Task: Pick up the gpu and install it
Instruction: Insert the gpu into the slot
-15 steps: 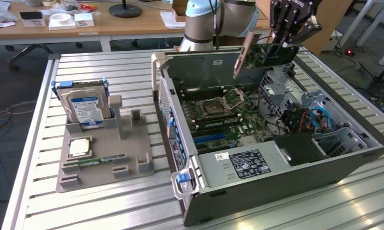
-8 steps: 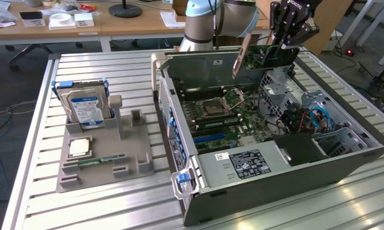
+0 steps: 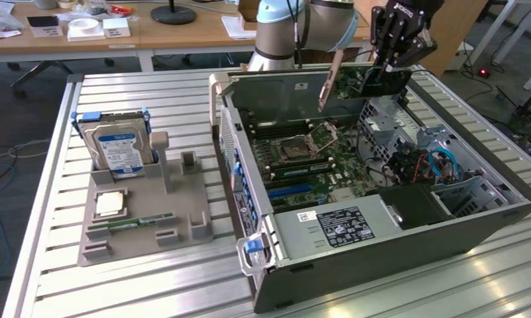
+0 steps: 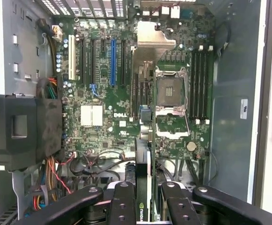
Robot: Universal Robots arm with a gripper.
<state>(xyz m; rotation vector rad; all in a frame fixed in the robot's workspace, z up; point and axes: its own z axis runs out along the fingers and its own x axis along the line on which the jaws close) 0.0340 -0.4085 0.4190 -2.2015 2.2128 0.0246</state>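
- Closest in, the gripper (image 4: 147, 190) pinches the gpu (image 4: 142, 161) edge-on between its fingers.
- Step in hand, I'd say: the card is lifted and hangs over the motherboard (image 4: 103, 117), unseated; it needs squaring to an expansion slot (image 4: 113, 61).
- The exterior view adds the card's height above the computer case (image 3: 380, 265).

motherboard (image 4: 112, 136): carried "DELL" in white
gpu (image 4: 142, 178): bore "NVIDIA" along its edge
power supply sticker (image 3: 341, 225): print was too small to read
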